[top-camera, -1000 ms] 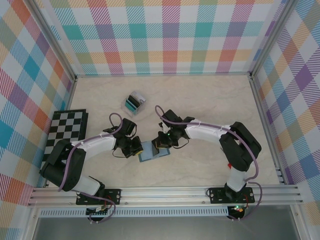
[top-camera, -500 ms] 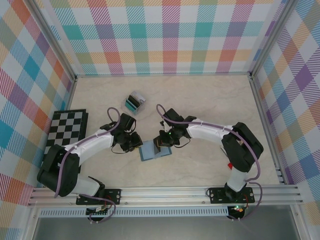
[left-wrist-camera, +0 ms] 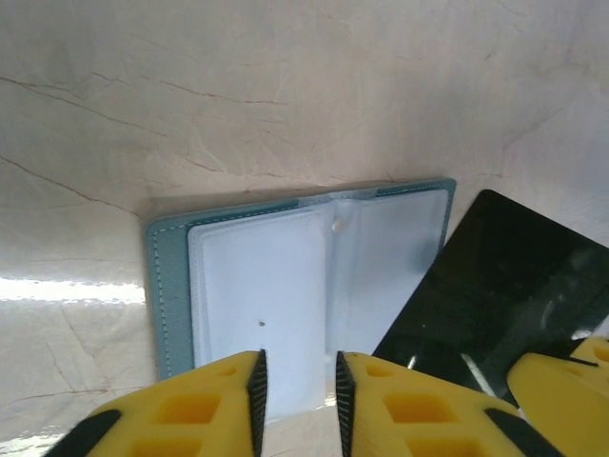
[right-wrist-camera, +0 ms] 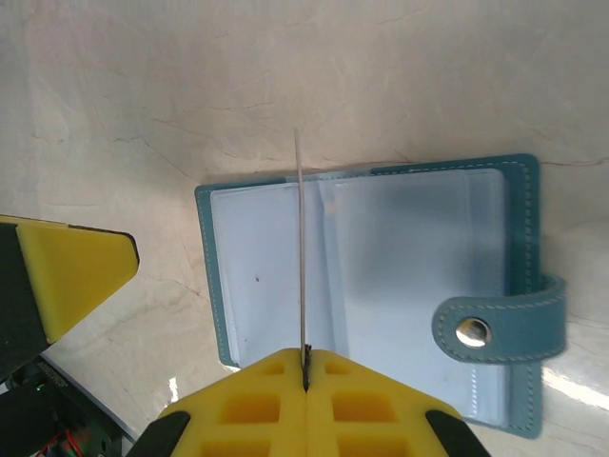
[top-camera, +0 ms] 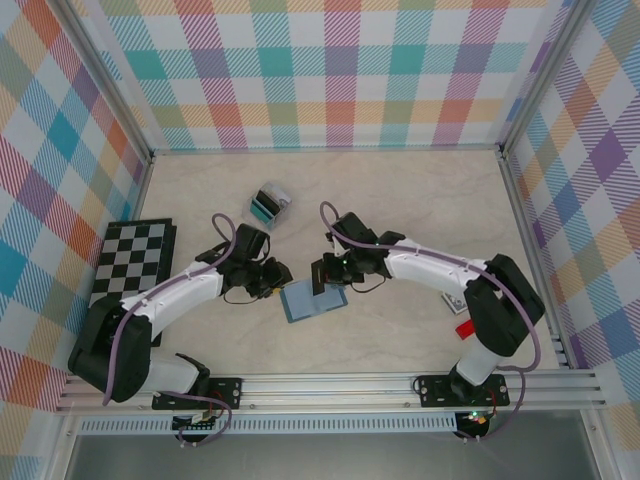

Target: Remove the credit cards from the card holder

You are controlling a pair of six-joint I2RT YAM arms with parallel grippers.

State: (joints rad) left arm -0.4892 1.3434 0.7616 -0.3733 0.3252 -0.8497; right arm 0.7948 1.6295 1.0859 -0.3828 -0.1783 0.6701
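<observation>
Right gripper (right-wrist-camera: 306, 360) clenched on a black card (left-wrist-camera: 485, 276) edgewise across the long axis of the open card holder (right-wrist-camera: 409, 257) just below; left gripper (left-wrist-camera: 297, 400) parted, empty, beside.

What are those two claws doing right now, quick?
Left gripper: open a little, holding nothing.
Right gripper: closed, pinching a black card by its edge.

The cream marble-patterned table (top-camera: 430, 210) carries a slate-teal folding card holder (top-camera: 312, 301) lying open and flat near the middle, a small clear plastic box (top-camera: 268, 205) of teal and black contents farther back, and a black-and-white checkered board (top-camera: 135, 262) at the left edge
</observation>
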